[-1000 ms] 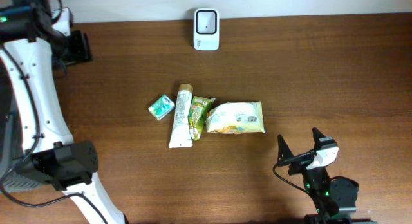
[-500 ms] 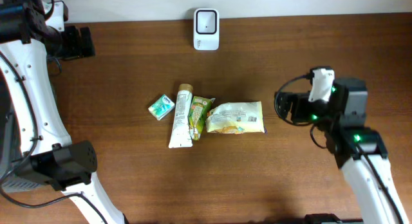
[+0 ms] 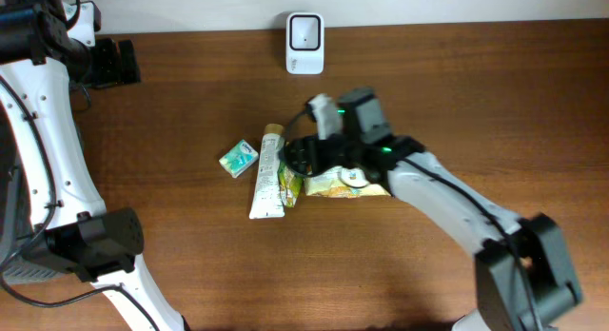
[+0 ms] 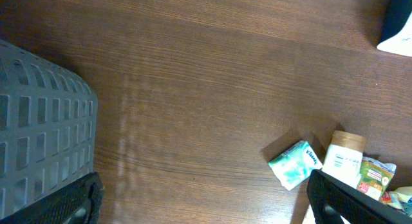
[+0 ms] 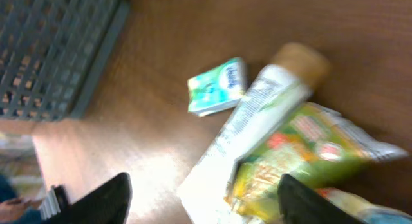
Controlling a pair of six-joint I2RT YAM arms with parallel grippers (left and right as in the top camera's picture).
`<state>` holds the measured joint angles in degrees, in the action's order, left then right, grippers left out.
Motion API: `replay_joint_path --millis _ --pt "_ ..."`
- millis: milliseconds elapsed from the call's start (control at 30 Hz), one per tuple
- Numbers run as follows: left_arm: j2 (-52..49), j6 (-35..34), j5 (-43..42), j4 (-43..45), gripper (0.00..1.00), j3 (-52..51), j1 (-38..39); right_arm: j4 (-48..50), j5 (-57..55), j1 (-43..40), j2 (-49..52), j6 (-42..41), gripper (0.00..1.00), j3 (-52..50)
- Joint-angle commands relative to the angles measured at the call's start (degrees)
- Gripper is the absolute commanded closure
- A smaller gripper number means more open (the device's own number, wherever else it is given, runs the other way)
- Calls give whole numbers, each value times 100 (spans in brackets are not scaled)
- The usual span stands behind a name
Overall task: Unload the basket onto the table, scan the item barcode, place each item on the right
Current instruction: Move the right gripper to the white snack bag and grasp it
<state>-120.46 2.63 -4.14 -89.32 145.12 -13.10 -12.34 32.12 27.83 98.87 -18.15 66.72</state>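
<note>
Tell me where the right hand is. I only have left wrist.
Observer: The right hand hangs over the item cluster, above the green packet. It is open and closed on nothing.
Operator: Anything right of that packet? It's cut off here.
Observer: A yellow-white pouch lies flat against it, partly under the right arm.
Operator: Scanner?
Observer: The white scanner stands at the far edge of the table, well apart from packet and pouch.
</note>
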Motion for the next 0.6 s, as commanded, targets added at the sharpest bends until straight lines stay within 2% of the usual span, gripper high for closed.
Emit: replay_joint_path --millis 0,133,300,433,567 --pt "24 70 -59 9 1 96 -35 -433 -240 457 455 -37 39 407" --pt "24 70 -61 9 1 96 -35 -2063 -841 466 468 -35 43 407" --pt "24 70 -61 9 1 96 -35 -3491 -1718 160 354 -35 43 426" --pt "24 70 -59 9 1 96 -35 -4492 -2813 -925 197 -37 43 450" --pt "24 70 -59 9 1 96 -35 -4616 -3093 -2046 197 -33 43 461"
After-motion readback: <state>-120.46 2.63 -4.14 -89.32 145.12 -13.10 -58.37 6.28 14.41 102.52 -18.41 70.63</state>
